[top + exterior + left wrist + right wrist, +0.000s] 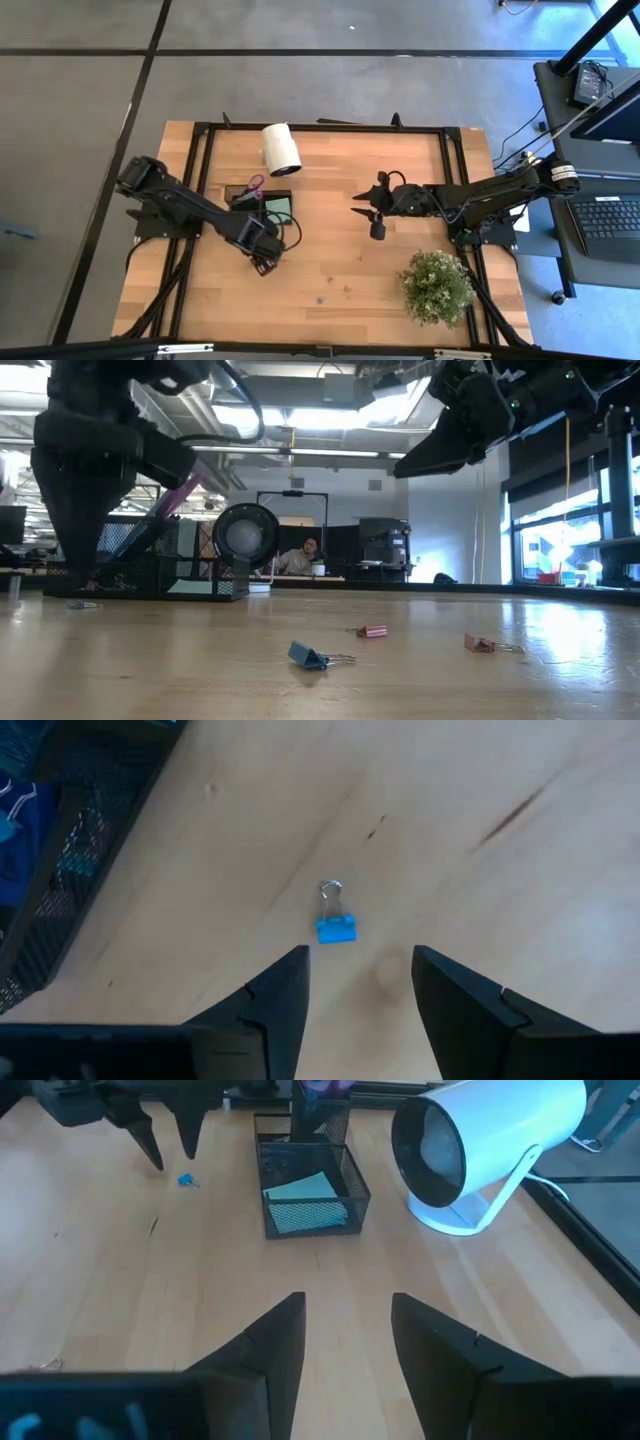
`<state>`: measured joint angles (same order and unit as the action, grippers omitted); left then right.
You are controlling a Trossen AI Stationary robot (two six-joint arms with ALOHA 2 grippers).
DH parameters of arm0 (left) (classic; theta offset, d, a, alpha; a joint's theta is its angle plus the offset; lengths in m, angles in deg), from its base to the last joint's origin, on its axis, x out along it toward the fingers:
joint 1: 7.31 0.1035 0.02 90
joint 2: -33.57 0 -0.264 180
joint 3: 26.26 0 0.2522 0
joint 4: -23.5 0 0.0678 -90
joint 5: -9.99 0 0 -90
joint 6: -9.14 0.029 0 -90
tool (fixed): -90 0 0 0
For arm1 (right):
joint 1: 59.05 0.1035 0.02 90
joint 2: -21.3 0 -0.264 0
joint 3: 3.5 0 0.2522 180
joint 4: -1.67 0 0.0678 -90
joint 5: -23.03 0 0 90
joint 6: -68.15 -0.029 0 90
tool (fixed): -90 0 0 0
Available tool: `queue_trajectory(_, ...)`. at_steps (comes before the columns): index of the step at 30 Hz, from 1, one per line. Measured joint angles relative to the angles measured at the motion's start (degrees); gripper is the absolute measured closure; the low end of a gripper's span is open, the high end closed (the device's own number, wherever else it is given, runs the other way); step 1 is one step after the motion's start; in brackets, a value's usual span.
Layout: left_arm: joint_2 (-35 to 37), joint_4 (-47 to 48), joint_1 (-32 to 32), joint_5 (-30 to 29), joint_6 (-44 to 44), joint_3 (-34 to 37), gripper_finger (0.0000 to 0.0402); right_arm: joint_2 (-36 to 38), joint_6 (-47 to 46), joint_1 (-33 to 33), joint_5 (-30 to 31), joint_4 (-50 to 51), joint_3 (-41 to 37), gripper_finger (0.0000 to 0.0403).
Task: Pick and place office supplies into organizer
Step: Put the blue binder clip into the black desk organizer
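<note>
A small blue binder clip (337, 923) lies flat on the wooden table, its wire loops toward the far side. My left gripper (360, 970) hangs open just above it, pointing down, beside the black mesh organizer (268, 203). The clip (187, 1179) sits just off the fingertips, untouched. A light green sticky-note pad (300, 1198) lies in one compartment of the organizer (305, 1215). Purple-handled scissors (256, 184) stick up from the other. My right gripper (345, 1320) is open and empty, held above the table's middle (360, 205).
A white cylinder on a stand (281, 150) is behind the organizer. A bushy potted plant (437, 285) is at the near right. Another blue clip (310, 656) and two pink clips (372, 631) (480, 645) lie on the open wood. A person sits in the room beyond (305, 552).
</note>
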<state>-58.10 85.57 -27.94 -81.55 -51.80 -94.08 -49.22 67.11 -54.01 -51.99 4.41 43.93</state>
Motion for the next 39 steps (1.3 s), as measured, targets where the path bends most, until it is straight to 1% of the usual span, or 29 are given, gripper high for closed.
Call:
queue_trajectory(20, -4.4, -0.12, 0.2, -0.05, -0.86, 0.02, 0.0231, 0.0, 0.02, 0.0, -0.02, 0.0, 0.0, 0.0249)
queue_trajectory(26, -4.92, -0.77, 1.28, 0.16, -0.02, 0.09, 0.0231, 0.0, 0.03, 0.0, 0.0, 0.0, 0.0, 0.0249)
queue_trajectory(28, -4.91, -1.79, 1.76, 0.85, 0.48, 0.37, 0.0231, 0.0, 0.04, 0.0, -0.02, 0.0, 0.0, 0.0249)
queue_trajectory(32, -4.82, -4.48, 2.46, 4.19, 0.65, 2.15, 0.0231, 0.0, 0.01, 0.0, -0.02, 0.0, 0.0, 0.0249)
queue_trajectory(39, -4.57, -6.11, 2.72, 4.53, 0.19, 3.76, 0.0231, 0.0, 0.96, 0.0, -0.02, 0.02, 0.02, 0.0249)
